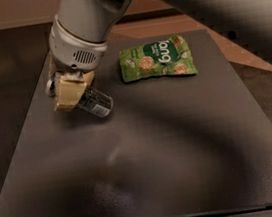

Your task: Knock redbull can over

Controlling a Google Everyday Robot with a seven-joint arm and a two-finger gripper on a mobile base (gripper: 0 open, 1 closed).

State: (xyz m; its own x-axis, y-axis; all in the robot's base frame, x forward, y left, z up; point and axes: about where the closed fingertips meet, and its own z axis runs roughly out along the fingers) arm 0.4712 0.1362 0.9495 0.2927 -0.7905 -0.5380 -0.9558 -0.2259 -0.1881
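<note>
Hand (72, 90) at sideways redbull can (96, 103), print illegible

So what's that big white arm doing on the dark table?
The robot's arm reaches down over the left part of the table, with its gripper holding the redbull can. The can looks tipped onto its side, one end pointing toward the table's middle, so the knocking-over seems about done. A green snack bag lies flat further back, apart from both.
</note>
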